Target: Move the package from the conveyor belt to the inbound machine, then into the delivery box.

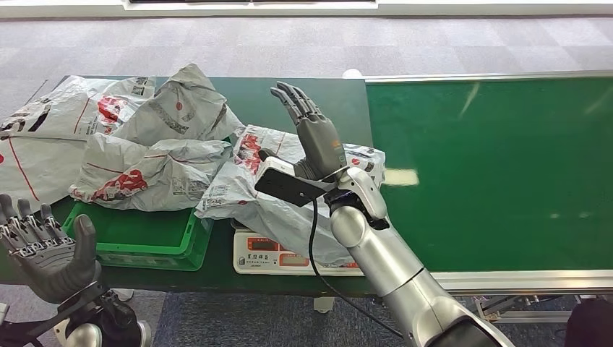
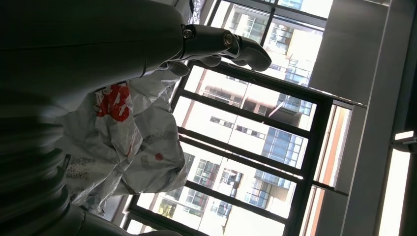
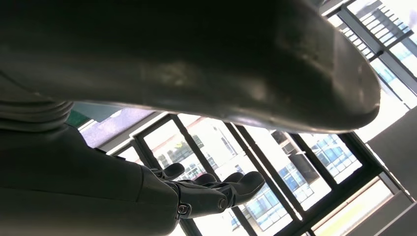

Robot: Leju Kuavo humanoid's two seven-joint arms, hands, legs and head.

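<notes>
Green worktop (image 1: 289, 97): the package (image 1: 278, 206) lies on the scale (image 1: 260, 256), right hand (image 1: 311, 130) raised with fingers apart, holding nothing; a loose grab could let the slack bag slip.

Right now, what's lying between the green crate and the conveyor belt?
In the head view, a white scale sits between the green crate and the conveyor belt, with a grey package lying on it under the open right hand.
</notes>
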